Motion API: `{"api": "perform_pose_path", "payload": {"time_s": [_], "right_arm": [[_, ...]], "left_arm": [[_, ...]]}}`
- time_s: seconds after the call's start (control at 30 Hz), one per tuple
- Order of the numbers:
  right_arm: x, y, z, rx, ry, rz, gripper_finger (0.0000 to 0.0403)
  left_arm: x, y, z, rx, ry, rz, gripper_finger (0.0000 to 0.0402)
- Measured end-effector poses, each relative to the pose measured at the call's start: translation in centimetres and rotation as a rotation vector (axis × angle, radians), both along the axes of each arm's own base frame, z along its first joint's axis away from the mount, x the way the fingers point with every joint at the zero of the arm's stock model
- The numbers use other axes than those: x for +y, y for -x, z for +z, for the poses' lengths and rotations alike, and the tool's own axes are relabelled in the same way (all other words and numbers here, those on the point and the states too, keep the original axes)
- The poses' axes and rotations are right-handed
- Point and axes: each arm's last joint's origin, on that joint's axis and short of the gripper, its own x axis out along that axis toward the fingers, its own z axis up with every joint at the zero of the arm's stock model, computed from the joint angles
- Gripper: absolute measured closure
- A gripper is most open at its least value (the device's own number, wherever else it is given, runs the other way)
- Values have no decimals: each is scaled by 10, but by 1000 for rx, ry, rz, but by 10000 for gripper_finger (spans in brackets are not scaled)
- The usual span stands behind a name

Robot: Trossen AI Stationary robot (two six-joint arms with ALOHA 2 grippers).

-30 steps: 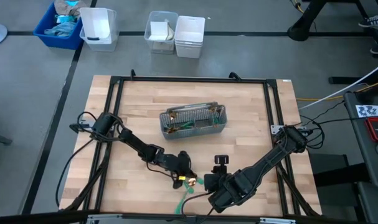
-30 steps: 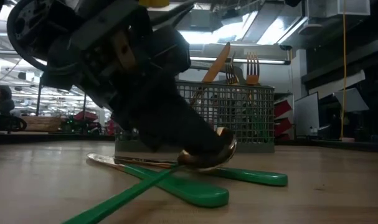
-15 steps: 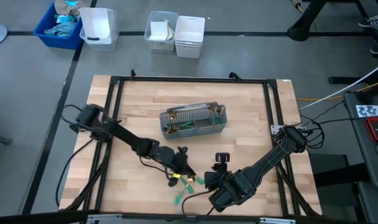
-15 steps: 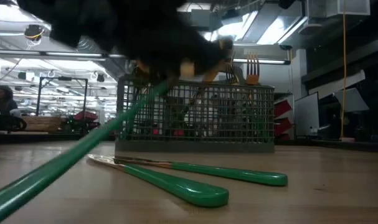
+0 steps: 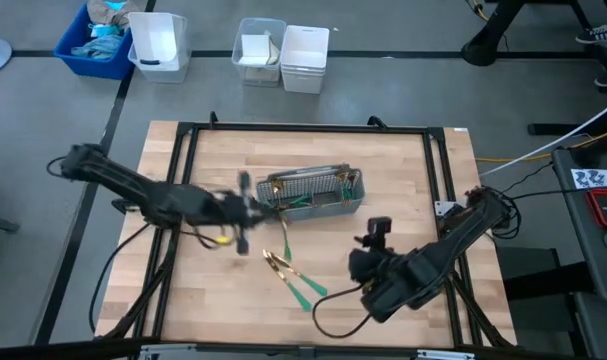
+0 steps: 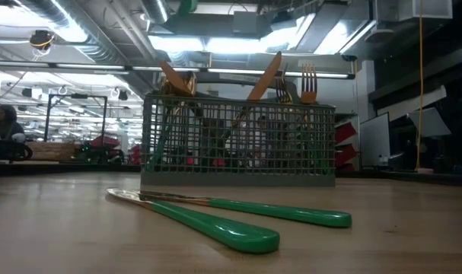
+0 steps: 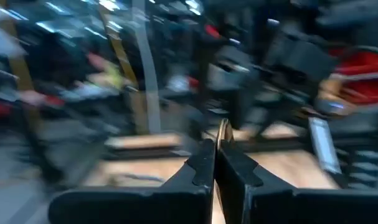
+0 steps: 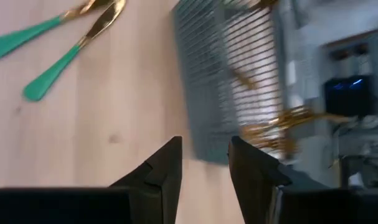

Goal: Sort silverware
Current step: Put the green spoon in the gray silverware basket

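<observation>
Your table (image 5: 403, 190) is pale butcher-block wood, strips joined end to end, matt and flat, framed by dark rails. Near its middle, toward the far side, stands the grey mesh caddy (image 5: 311, 193): a long, box-shaped basket of fine wire grid with stiff walls, already holding several pieces upright, gold heads poking above the rim in the low view.

Your left arm reaches across from the left and is blurred with motion; the left gripper (image 5: 241, 213) is just left of the caddy. In the left wrist view its fingers are pressed together on a thin gold-coloured sliver, which looks like one piece of silverware held edge-on; I cannot tell whether it is fork, spoon or knife. I judge this to be the carry step, one piece on its way to the caddy.

Your next move calls for lining that piece over the correct compartment and lowering it in without snagging the mesh rim or the heads already standing there.

Your right arm is rising at the near right; the right gripper (image 8: 204, 163) points toward the caddy, fingers apart, nothing between them.

Two pieces are left on the wood, near of the caddy and crossed close together: one piece (image 5: 291, 272) and the other piece (image 6: 215, 224). Both have slim, glossy teal-green handles with rounded ends and polished gold heads, thin and low-lying, so likely slippery to pinch.
</observation>
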Motion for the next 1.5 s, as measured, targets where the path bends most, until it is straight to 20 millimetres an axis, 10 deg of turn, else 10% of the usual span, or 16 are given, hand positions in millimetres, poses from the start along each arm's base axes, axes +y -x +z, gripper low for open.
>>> {"api": "perform_pose_path", "payload": {"time_s": [0.2,0.37,0.6,0.87,1.5], "right_arm": [[-23,22,27,-168,98,-25,272],[-52,41,6,-328,161,-197,272],[-80,36,-65,-366,-119,-308,272],[-72,0,-114,-376,-645,136,272],[-59,-25,-184,-313,-608,141,272]], "left_arm": [[24,46,38,-120,-163,195,401],[41,65,38,-29,-261,283,401],[61,61,15,126,-297,388,401],[70,55,-29,201,-258,440,401],[70,57,-92,317,-107,443,325]]}}
